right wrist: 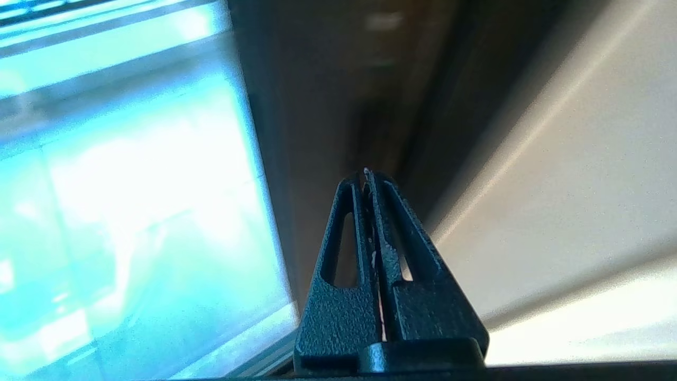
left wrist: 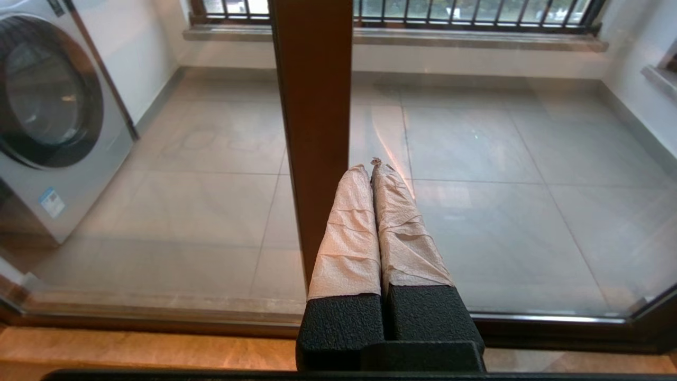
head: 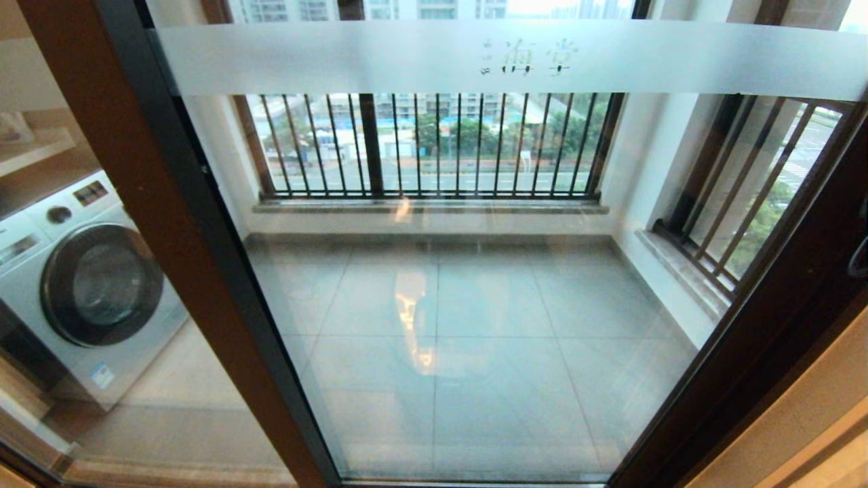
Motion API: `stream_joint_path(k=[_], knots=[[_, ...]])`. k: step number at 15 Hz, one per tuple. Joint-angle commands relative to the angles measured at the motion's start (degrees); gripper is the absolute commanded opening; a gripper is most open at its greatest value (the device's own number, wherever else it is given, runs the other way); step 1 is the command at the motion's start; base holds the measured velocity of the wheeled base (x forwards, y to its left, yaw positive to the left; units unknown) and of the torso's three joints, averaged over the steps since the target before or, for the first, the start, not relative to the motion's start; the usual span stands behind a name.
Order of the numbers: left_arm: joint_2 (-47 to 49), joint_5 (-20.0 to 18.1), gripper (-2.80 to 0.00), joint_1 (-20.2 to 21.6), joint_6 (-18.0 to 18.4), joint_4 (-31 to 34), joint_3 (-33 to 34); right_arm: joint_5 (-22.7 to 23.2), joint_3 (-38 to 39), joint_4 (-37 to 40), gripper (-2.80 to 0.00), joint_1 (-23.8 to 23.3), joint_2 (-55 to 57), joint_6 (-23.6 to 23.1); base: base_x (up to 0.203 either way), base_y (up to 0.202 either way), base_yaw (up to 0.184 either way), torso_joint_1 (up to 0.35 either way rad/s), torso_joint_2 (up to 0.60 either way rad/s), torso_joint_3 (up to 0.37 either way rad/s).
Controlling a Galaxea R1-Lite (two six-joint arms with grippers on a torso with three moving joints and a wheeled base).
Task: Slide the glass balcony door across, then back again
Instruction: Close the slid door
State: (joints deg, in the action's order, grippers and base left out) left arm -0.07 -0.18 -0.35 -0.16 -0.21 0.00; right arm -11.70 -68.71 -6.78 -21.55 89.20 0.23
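The glass balcony door (head: 461,325) fills the head view, a clear pane with a frosted band of characters (head: 529,57) across its top and a dark stile (head: 766,318) on the right. Neither gripper shows in the head view. In the left wrist view my left gripper (left wrist: 371,165) is shut and empty, its paper-wrapped fingers (left wrist: 351,233) pointing at the pane just beside a brown stile (left wrist: 314,132). In the right wrist view my right gripper (right wrist: 366,172) is shut and empty, close to the door's dark brown frame (right wrist: 328,106). The handle slot cannot be made out.
A white washing machine (head: 88,285) stands behind the neighbouring brown-framed panel (head: 135,203) on the left. Beyond the glass lie a grey tiled balcony floor (head: 597,298) and barred windows (head: 434,142). A beige wall (head: 800,420) adjoins the frame on the right.
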Motion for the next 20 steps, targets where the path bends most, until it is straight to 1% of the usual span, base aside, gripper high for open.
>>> stream_joint_path(k=[1,10,14,20], knots=[[0.07,0.01,-2.80,0.00,-0.02,-0.06,0.09,-0.10,0.39,-0.01,-2.80,0.02,-2.25,-0.05,0.000,0.000,0.000,0.000,0.00,0.000],[0.07,0.01,-2.80,0.00,-0.02,-0.06,0.09,-0.25,-0.12,-0.22,-2.80,-0.18,5.62,0.15,0.000,0.000,0.000,0.000,0.00,0.000],[0.07,0.01,-2.80,0.00,-0.02,-0.06,0.09,-0.19,-2.08,-0.81,-2.80,-2.23,9.87,0.38,0.000,0.000,0.000,0.000,0.00,0.000],[0.07,0.01,-2.80,0.00,-0.02,0.03,0.09,0.39,-5.29,-1.22,-2.80,-3.58,14.75,0.47,0.000,0.000,0.000,0.000,0.00,0.000]])
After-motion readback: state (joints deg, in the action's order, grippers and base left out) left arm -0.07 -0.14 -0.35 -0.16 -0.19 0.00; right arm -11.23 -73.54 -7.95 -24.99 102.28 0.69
